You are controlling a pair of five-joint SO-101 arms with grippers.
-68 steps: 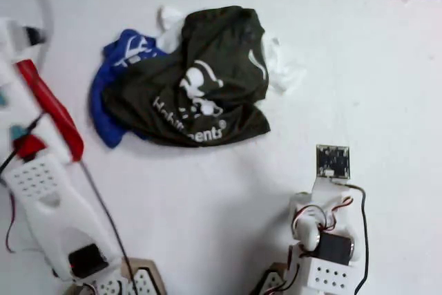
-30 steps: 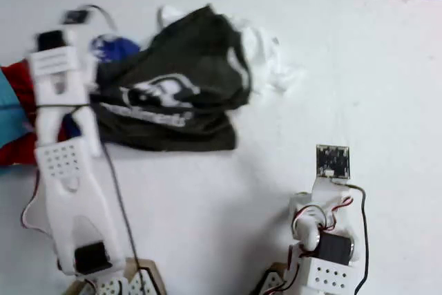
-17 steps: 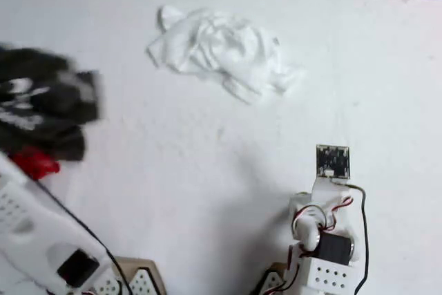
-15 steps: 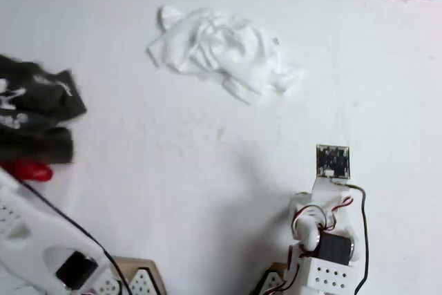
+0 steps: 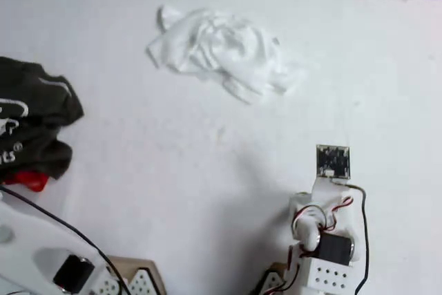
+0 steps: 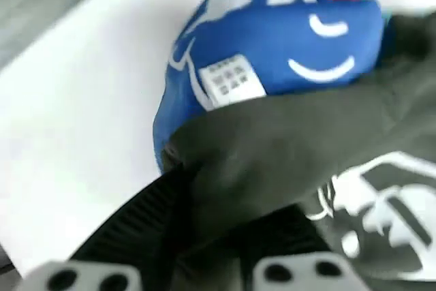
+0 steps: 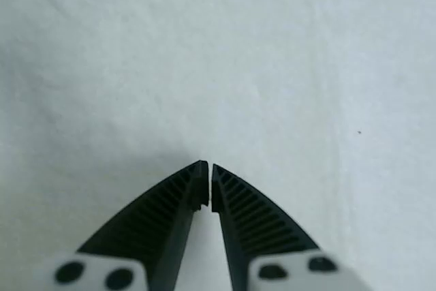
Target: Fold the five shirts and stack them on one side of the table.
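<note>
**White desk, shirts bunched at its left edge**

At that edge the left pincer (image 6: 218,202) is clamped on a fold of the dark shirt (image 6: 293,141). The blue shirt (image 6: 272,39) is pressed against it and a scrap of the red shirt (image 5: 24,181) lies beside. The right pincer (image 7: 208,182) hangs with its tips together, holding nothing, over the desk (image 5: 207,170) by the near edge. The white shirt (image 5: 221,50) lies crumpled toward the far edge.

The best course, I judge, is to release the clump, take one shirt alone by a hem, and spread it flat mid-desk before folding.

Since earlier, the dark and blue shirts have been dragged off the white one to the left edge. The right arm has not moved.
</note>
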